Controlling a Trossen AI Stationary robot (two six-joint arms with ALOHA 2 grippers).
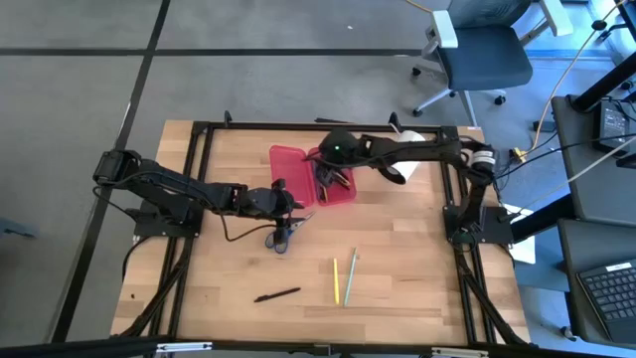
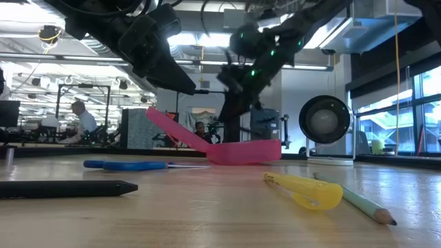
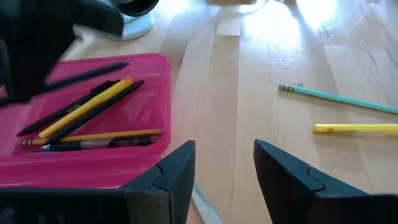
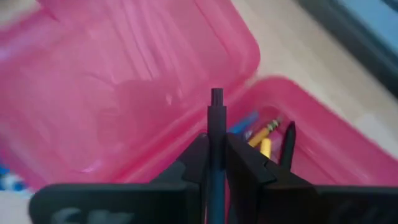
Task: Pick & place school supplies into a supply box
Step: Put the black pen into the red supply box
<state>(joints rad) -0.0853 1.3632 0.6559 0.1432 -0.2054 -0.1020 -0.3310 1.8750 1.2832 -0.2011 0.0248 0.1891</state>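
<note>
Currently the right hand hangs over the open pink translucent plastic supply box, fingers pinched on a thin black pen held roughly level above the tray. Inside the box lie yellow and black pens and pencils. Just beside the box, the left hand hovers with fingers partly open over the blue-handled scissors. Well apart from the box, a yellow pen, a green pencil and a black marker lie on the wooden counter.

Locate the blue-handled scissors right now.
In the high view, the scissors lie on the table just below the left claw, in front of the pink box.
</note>
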